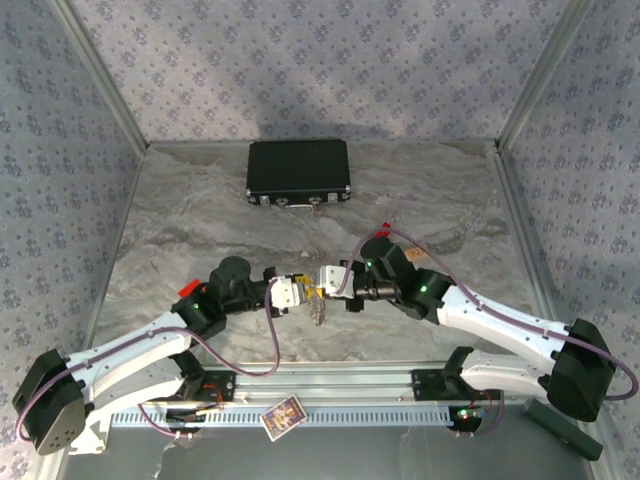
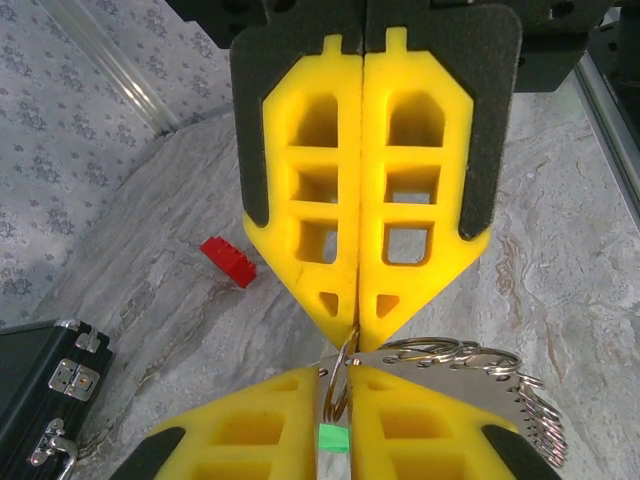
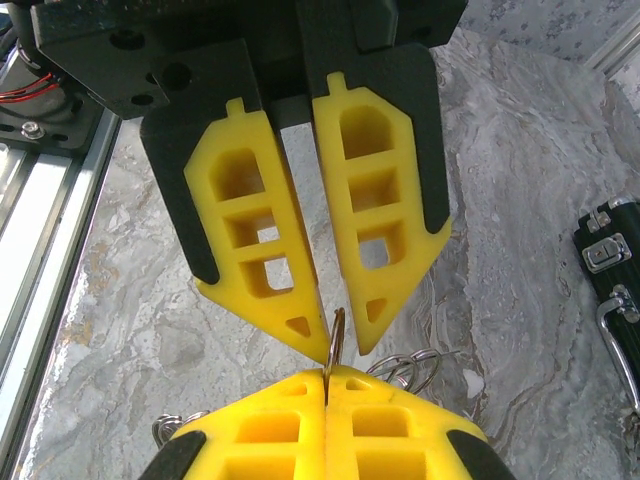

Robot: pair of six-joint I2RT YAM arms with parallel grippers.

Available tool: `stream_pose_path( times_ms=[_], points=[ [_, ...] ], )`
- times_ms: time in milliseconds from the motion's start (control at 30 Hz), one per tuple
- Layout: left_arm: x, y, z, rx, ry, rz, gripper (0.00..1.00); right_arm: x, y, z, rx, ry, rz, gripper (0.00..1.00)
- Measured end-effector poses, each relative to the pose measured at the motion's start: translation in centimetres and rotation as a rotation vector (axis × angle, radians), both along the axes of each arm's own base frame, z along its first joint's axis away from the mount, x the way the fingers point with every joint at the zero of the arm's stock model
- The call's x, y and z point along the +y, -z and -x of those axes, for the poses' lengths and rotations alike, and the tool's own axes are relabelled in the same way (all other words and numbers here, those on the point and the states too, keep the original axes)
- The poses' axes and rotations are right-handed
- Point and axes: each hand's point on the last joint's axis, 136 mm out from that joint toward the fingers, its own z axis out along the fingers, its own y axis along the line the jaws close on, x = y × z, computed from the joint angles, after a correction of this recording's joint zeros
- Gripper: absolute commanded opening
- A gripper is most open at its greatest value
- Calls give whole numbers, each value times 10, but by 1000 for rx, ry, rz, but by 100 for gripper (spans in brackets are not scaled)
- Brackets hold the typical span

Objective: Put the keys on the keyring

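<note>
I work in a lab test booth, not a home. My arms are bolted to a slotted aluminium rail [image 1: 330, 392] behind my fingers. The marble-look table [image 1: 200, 230] ahead of them is boxed in by patterned fabric walls [image 1: 300, 60] on metal frame posts [image 1: 100, 75], with loose cables [image 1: 270, 340] trailing.

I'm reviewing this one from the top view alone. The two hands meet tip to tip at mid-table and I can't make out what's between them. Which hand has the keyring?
Observer: The right hand is shut on the keyring. The thin loop stands out of its closed tips.
Reviewer: And the left hand?
Observer: The left hand has its fingers slightly apart, and the loop sits in the gap between the tips.
</note>
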Motion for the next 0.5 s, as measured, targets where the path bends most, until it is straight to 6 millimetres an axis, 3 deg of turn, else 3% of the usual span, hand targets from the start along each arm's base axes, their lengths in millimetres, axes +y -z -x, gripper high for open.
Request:
stream_pose_path(
  times_ms=[133,267,300,333,400,500],
  points=[
    [0,0,0,0,0,0,12,0,0,0,1,-1,-1,0],
    [0,1,0,4,1,-1,1,0,0,-1,-2,3,0,0],
    [0,1,0,4,1,-2,0,0,0,-1,-3,6,1,4],
    [0,1,0,10,1,0,0,0,0,-2,-4,7,0,18],
    [0,1,1,10,1,0,0,-1,-1,-2,-6,10,-3,33],
    [0,0,0,7,-2,3,0,-9,-6,-3,-13,40,-43,39]
  ],
)
